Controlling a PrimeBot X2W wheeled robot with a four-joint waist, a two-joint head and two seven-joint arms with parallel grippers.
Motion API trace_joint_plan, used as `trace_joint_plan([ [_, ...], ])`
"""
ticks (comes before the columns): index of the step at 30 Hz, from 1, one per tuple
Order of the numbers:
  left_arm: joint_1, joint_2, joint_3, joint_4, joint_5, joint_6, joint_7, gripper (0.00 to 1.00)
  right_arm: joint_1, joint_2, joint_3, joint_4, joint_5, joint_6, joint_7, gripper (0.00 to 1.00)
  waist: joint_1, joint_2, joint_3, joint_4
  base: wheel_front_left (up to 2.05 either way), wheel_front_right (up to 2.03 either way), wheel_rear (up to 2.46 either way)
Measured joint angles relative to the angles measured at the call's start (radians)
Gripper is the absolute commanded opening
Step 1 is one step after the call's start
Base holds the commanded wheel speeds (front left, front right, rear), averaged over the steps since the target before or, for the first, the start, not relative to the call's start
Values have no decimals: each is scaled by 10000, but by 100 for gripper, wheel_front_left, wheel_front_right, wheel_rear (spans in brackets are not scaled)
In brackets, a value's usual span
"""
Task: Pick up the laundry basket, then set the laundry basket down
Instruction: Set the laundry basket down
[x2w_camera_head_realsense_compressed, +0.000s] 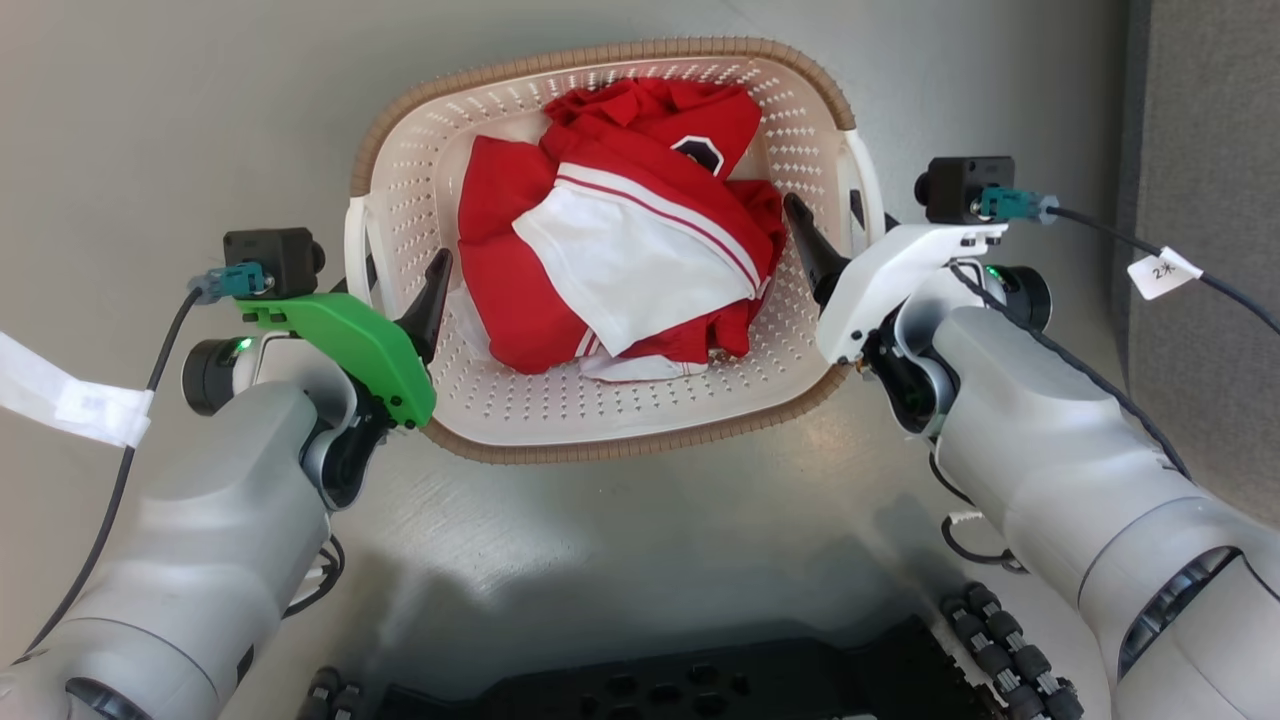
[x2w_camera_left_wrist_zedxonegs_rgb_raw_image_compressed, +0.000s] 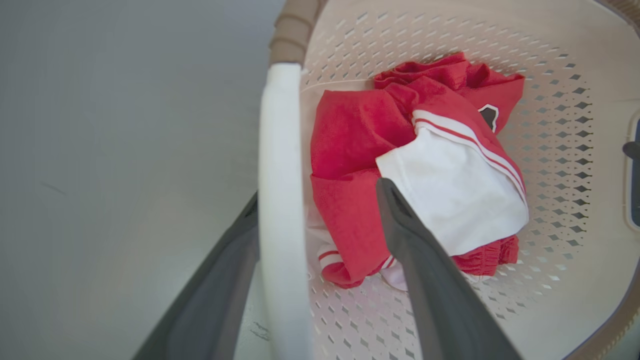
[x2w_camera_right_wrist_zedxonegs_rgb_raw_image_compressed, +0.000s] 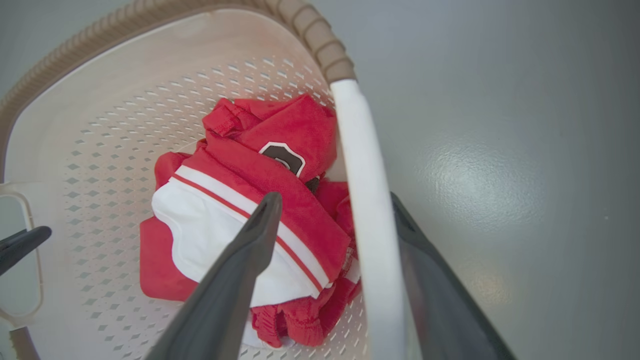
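The laundry basket (x2w_camera_head_realsense_compressed: 500, 170), cream and perforated with a brown woven-look rim, stands on the grey floor right in front of me. A crumpled red and white garment (x2w_camera_head_realsense_compressed: 620, 250) lies in it. My left gripper (x2w_camera_head_realsense_compressed: 400, 265) is open astride the basket's left white handle (x2w_camera_left_wrist_zedxonegs_rgb_raw_image_compressed: 280, 175), one finger inside the basket and one outside. My right gripper (x2w_camera_head_realsense_compressed: 828, 205) is open astride the right white handle (x2w_camera_right_wrist_zedxonegs_rgb_raw_image_compressed: 365, 175) in the same way. In each wrist view the outer finger lies close against the handle and the inner finger (x2w_camera_left_wrist_zedxonegs_rgb_raw_image_compressed: 400, 220) (x2w_camera_right_wrist_zedxonegs_rgb_raw_image_compressed: 260, 225) stands apart from it over the garment.
My black base (x2w_camera_head_realsense_compressed: 700, 680) sits just below the basket. A darker grey panel (x2w_camera_head_realsense_compressed: 1200, 100) runs along the right side. A cable with a white tag (x2w_camera_head_realsense_compressed: 1160, 272) trails from the right wrist camera, and a white strip (x2w_camera_head_realsense_compressed: 70, 400) hangs by the left arm.
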Motion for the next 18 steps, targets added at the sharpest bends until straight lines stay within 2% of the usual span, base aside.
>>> trace_joint_plan([
  [10, 122, 69, -119, 337, -19, -2, -15, 100, 340, 8, 146, 132, 238, -2, 0, 100, 0, 0, -618, -105, 0, 0, 0],
  [18, 677, 142, -113, 441, -299, -2, -90, 100, 726, 15, 330, 265, 376, -105, 48, 100, 0, 0, -1573, -279, 0, 0, 0],
])
